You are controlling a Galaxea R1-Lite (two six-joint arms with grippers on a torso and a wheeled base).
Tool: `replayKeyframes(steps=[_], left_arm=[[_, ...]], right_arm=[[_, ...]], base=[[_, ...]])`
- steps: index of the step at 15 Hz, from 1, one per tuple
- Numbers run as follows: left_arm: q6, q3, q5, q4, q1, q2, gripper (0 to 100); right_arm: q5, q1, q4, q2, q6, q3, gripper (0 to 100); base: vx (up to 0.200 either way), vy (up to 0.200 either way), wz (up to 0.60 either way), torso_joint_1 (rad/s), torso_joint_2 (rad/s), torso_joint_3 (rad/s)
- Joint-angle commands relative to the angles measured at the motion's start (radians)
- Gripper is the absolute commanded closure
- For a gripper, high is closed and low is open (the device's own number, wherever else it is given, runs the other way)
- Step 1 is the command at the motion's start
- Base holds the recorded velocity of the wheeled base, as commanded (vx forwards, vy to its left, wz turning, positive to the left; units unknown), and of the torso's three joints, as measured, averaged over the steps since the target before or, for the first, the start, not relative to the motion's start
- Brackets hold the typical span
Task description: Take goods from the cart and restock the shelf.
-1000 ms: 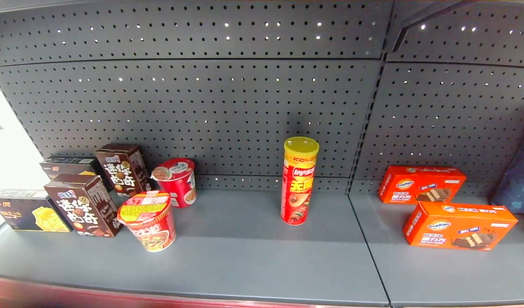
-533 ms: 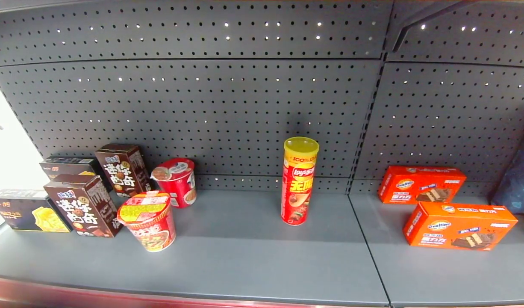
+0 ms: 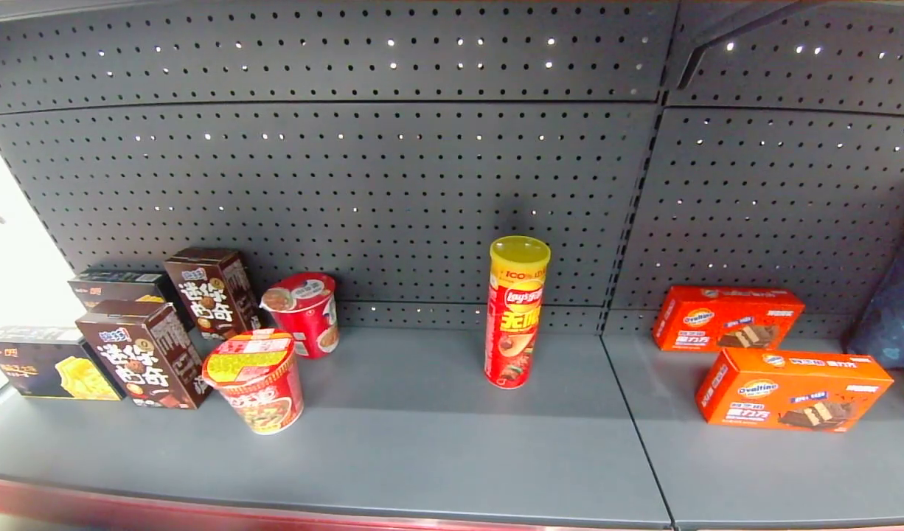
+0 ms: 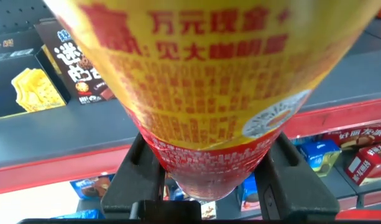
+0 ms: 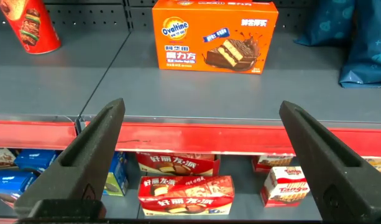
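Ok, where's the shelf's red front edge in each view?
Head view: red front edge along the picture's bottom, nearer than the noodle cup.
Left wrist view: it passes behind the held cup.
Right wrist view: it spans between the right pincer's open fingers, before the orange box.
Shared landmark: grey shelf board directly behind it.

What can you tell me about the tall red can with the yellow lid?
The tall can is a slim tube, red below and yellow near the top, with a closed yellow lid that looks plastic. It stands upright on the grey shelf near the perforated back panel, apart from the noodle cups to its left and the orange boxes to its right. Only the shelf touches it.
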Motion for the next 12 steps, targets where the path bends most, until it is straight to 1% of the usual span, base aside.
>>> replayKeyframes(steps=[1,9,10,11,12], left_arm=[[0.0,0.0,0.0,-0.001,0.001,-0.007,100],[0.0,0.0,0.0,0.0,0.0,-0.006,100],[0.0,-0.015,-0.003,-0.001,-0.003,0.004,100],[0.001,-0.077,-0.009,0.0,-0.011,0.063,100],[-0.002,-0.133,-0.008,-0.015,-0.034,0.166,100]], right_arm=[[0.0,0.0,0.0,0.001,0.001,0.0,0],[0.0,0.0,0.0,0.001,-0.001,0.0,0],[0.0,0.0,0.0,0.001,-0.001,0.0,0],[0.0,0.0,0.0,0.001,-0.001,0.0,0],[0.002,0.0,0.0,0.001,-0.001,0.0,0]], base=[[0.0,0.0,0.0,0.0,0.0,0.0],[0.0,0.0,0.0,0.0,0.0,0.0],[0.0,0.0,0.0,0.0,0.0,0.0],[0.0,0.0,0.0,0.0,0.0,0.0],[0.0,0.0,0.0,0.0,0.0,0.0]])
